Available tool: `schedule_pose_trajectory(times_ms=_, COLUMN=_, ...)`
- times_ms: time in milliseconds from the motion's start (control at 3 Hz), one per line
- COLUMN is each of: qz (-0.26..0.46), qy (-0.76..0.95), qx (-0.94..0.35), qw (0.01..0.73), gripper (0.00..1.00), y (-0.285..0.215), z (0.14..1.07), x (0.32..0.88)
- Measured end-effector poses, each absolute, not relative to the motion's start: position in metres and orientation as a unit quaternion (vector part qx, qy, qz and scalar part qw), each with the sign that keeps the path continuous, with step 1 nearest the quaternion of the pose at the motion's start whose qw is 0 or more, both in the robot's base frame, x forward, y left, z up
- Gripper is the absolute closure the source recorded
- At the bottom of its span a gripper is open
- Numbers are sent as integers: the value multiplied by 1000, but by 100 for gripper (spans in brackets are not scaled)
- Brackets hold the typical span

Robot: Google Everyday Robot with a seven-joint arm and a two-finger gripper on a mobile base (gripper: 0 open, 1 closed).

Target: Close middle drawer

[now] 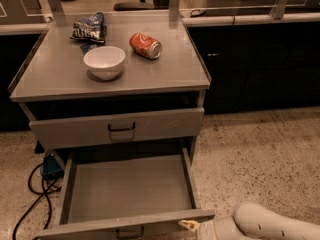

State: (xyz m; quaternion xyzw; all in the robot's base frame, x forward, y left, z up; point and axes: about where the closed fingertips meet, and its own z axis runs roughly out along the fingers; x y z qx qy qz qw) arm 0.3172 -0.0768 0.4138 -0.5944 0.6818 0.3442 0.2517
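The middle drawer (131, 188) of the grey metal cabinet is pulled far out and its long shallow tray is empty. Its low flat front (90, 229) runs along the bottom edge of the view, with a small dark bail handle (130, 232) partly cut off. My gripper (191, 226) is at the bottom of the view, right at the front's right corner. The white arm (270, 225) reaches in from the lower right.
The taller-fronted top drawer (117, 129) stands slightly out above. On the cabinet top are a white bowl (104, 61), a red can (146, 45) on its side and a blue chip bag (90, 29). Black cables (35, 194) and a blue object lie on the floor to the left.
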Motion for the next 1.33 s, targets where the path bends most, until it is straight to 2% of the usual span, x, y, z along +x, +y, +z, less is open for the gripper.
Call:
schedule_pose_trajectory(times_ms=333, qz=305, qy=683, qx=-593, qw=297, gripper=0, y=-66, z=436, x=350)
schedule_pose_trajectory(times_ms=667, qz=288, qy=700, qx=-580, qw=302, gripper=0, y=-61, z=434, x=381)
schedule_pose_trajectory(times_ms=1333, qz=286, qy=705, qx=-580, qw=290, gripper=0, y=-58, z=431, x=372)
